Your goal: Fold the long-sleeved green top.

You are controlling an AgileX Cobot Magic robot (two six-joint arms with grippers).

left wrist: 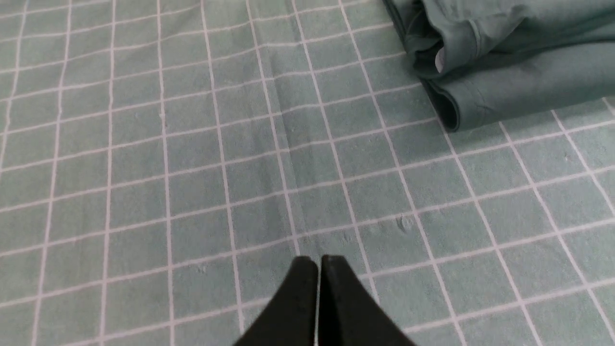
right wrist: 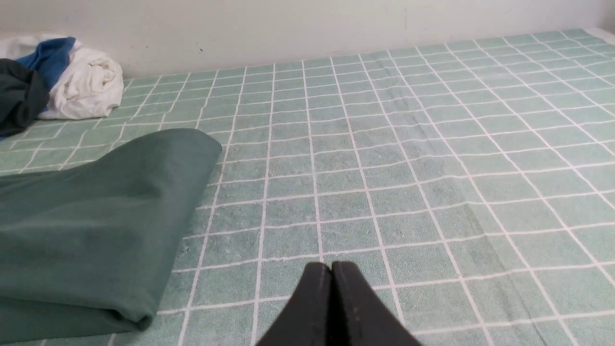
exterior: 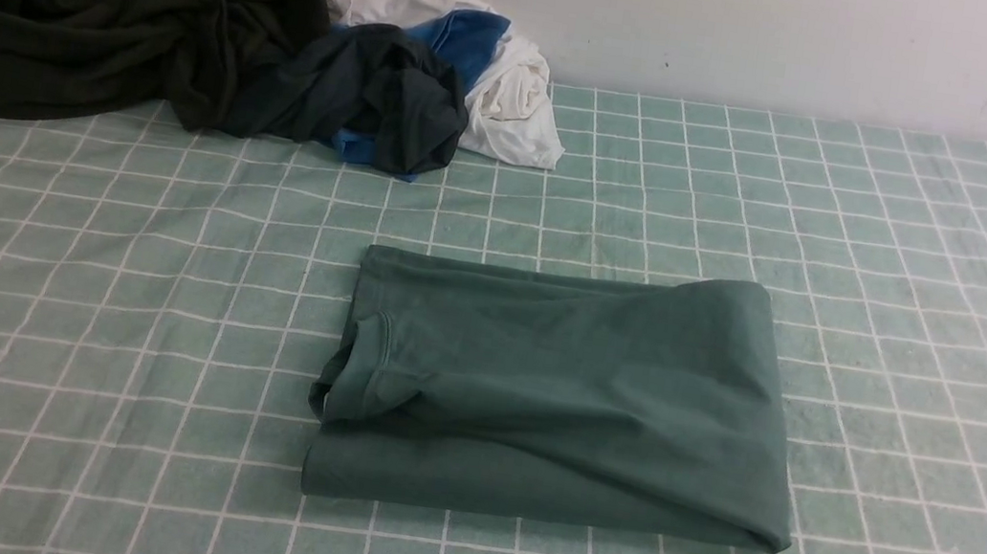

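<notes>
from the front we see the green top point(exterior: 564, 393) folded on the checked cloth point(exterior: 65, 304), neither gripper in sight. at the left wrist, our left gripper point(left wrist: 319, 262) is pressed together, empty, the top well apart from it. at the right wrist, our right gripper point(right wrist: 331, 269) is likewise closed, the top near, untouched.

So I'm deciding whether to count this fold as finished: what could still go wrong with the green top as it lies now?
The green top is folded but loose: its collar end bulges open, so layers could spring apart or slide if nudged. The top layer sits askew over the bottom one, so a stack might lean. Both tools, left tool and right tool, are shut and raised above the table; a careless sweep could drag an edge.
</notes>
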